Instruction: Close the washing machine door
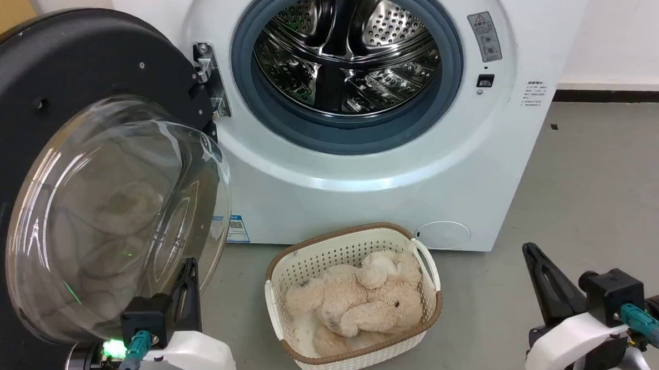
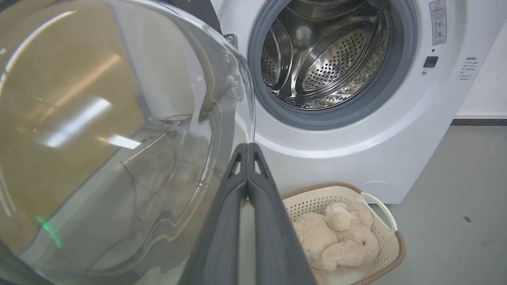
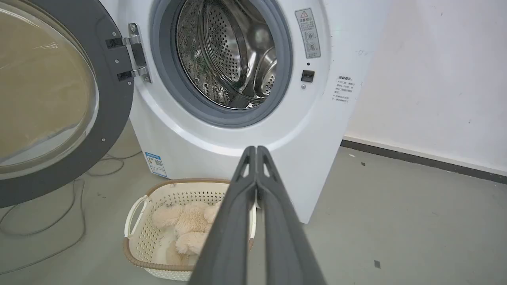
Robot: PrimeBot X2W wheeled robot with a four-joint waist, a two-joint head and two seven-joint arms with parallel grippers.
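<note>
Here we see the door (image 1: 51, 58) swung wide open left of the washing machine (image 1: 362, 178), its glass bulge facing us. Our left gripper (image 1: 186, 288) and right gripper (image 1: 532, 251) are pinched together, empty.

Open for loading: the washing machine door (image 1: 53, 108), a large round black panel with a clear bulging glass bowl (image 1: 114, 216) at its centre, stands swung wide to the left of the washing machine (image 1: 363, 183), hanging from a metal hinge (image 1: 212, 79) at the opening's left edge. The white front-loader sits on a grey floor (image 1: 587, 224), its perforated steel drum (image 1: 346, 56) exposed inside a grey rubber gasket (image 1: 361, 136). A small blue label (image 1: 237, 228) and a round cap (image 1: 443, 234) mark its lower front.
</note>
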